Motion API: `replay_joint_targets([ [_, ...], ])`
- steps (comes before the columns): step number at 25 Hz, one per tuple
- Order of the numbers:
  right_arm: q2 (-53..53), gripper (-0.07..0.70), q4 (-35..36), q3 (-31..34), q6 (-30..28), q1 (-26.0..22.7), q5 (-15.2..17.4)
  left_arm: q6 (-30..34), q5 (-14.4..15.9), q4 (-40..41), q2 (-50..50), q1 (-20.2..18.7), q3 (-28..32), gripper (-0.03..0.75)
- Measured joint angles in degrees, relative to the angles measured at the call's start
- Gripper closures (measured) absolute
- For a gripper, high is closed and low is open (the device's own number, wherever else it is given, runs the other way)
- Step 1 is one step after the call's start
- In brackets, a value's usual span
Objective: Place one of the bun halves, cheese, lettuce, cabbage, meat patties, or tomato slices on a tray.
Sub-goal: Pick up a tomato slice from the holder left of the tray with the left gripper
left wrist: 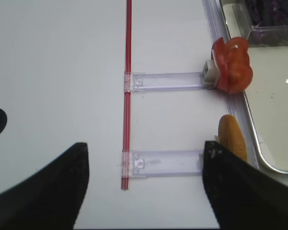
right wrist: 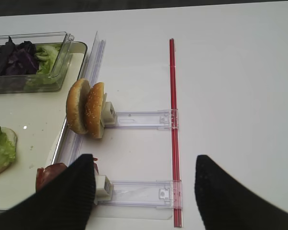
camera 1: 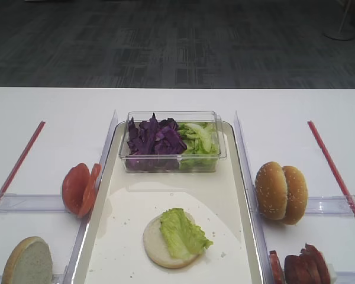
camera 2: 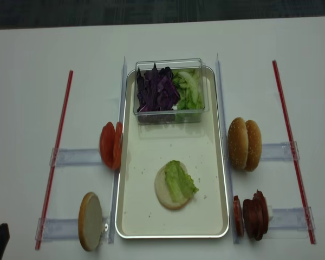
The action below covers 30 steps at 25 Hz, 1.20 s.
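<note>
The cream tray (camera 1: 136, 207) (camera 2: 146, 157) holds a pale bun half (camera 1: 157, 242) topped with a lettuce leaf (camera 1: 182, 232). Tomato slices (camera 1: 80, 188) (left wrist: 233, 64) stand on edge left of the tray. One bun half (camera 1: 28, 261) (left wrist: 232, 136) stands near the front left, and two bun halves (camera 1: 281, 192) (right wrist: 86, 110) stand on the right. Meat patties (camera 1: 305, 266) (right wrist: 48, 175) are at the front right. Cabbage (camera 1: 154, 137) fills half a clear box. No cheese is in view. My left gripper (left wrist: 146, 163) and right gripper (right wrist: 145, 165) are open and empty above the table.
The clear plastic box (camera 1: 173, 155) with cabbage and lettuce pieces (camera 1: 200, 139) sits at the tray's far end. Clear plastic holders (left wrist: 168, 81) (right wrist: 139, 119) and red rods (camera 1: 21, 160) (camera 1: 334, 168) flank the tray on the white table.
</note>
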Motion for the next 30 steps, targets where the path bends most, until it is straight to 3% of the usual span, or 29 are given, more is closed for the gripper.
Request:
replay_joint_targets([
  [4,0.00,0.153,0.00,0.00,0.00,0.00,0.00,-2.37,0.00,0.00,4.65,-0.74,-3.04,0.240],
  [16,0.00,0.153,0.00,0.00,0.00,0.00,0.00,-3.74,4.47,0.00,18.67,-1.12,-10.18,0.240],
  [30,0.00,0.153,0.00,0.00,0.00,0.00,0.00,-2.82,4.28,0.72,42.00,-1.12,-17.78,0.240],
])
